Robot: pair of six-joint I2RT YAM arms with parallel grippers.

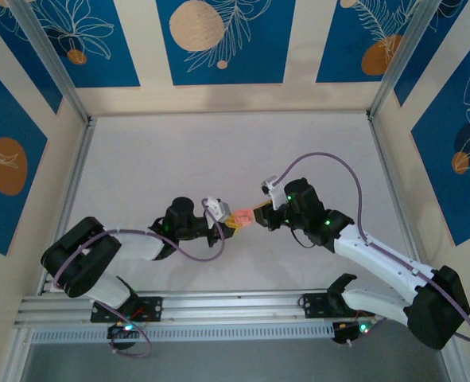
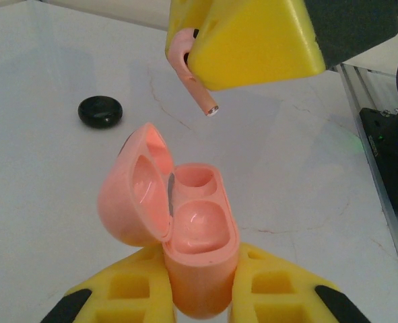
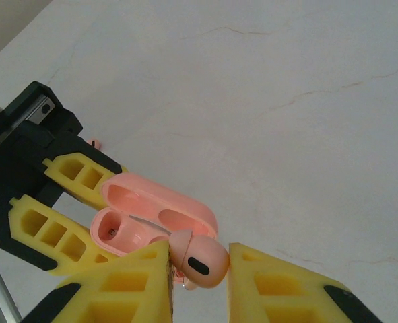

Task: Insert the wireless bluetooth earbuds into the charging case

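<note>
Top external: your left tool point(image 1: 231, 224) and right tool point(image 1: 256, 213) meet tip to tip over the pale, veined worktop point(image 1: 219, 151), with a pink charging case point(image 1: 240, 217) between them; left wrist: the left tool's blocky yellow fingers clamp the glossy case, lid hinged open leftward, two rounded wells showing; a pink earbud point(image 2: 197, 87) hangs stem-down above it, apart; a black glossy oval point(image 2: 100, 112) lies beyond; right wrist: the right tool pinches that smooth bud just above the open case.

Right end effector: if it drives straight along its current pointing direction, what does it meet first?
Probably the open charging case held in the left end effector. The pink earbud gripped by the right end effector leads, so it would touch the case's wells first. Gap unclear.
</note>
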